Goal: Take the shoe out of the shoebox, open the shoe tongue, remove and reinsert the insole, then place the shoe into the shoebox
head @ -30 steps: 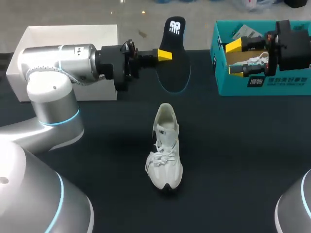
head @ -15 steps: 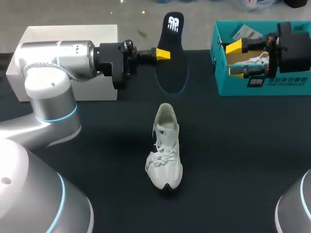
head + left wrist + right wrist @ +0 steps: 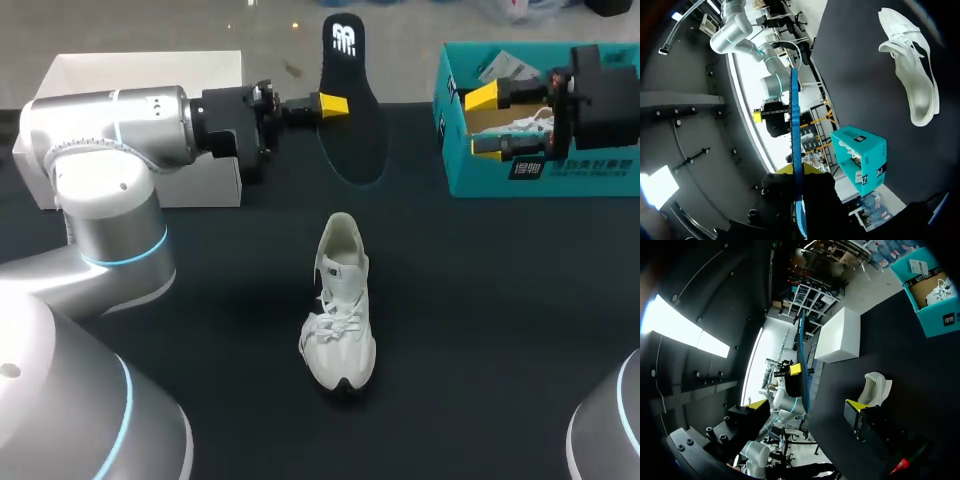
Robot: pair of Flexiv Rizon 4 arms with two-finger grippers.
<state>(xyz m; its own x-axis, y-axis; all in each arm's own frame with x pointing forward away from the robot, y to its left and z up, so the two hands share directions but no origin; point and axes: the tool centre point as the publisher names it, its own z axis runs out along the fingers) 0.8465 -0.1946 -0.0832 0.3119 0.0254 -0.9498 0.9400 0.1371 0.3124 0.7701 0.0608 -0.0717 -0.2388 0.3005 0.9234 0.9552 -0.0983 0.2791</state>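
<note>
the dark worktop (image 3: 480, 300) carries a white open box (image 3: 150, 70) at left, a teal cardboard shoebox (image 3: 590, 175) at right, and a white laced shoe (image 3: 340, 300) in the middle. the left gripper (image 3: 333, 104) pinches a black blue-edged insole (image 3: 355, 130) beyond the shoe; the right gripper (image 3: 485, 120) gapes wide, empty, at the shoebox.

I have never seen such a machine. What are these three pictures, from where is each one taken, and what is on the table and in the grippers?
The machine is a robot with a left arm and a right arm at a dark table. One picture looks down from above and behind them; the two round ones come from cameras on their wrists. On the table are a white shoe, a white box and a teal shoebox. The left gripper is shut on a black insole. The right gripper is open and empty, near the shoebox.
</note>
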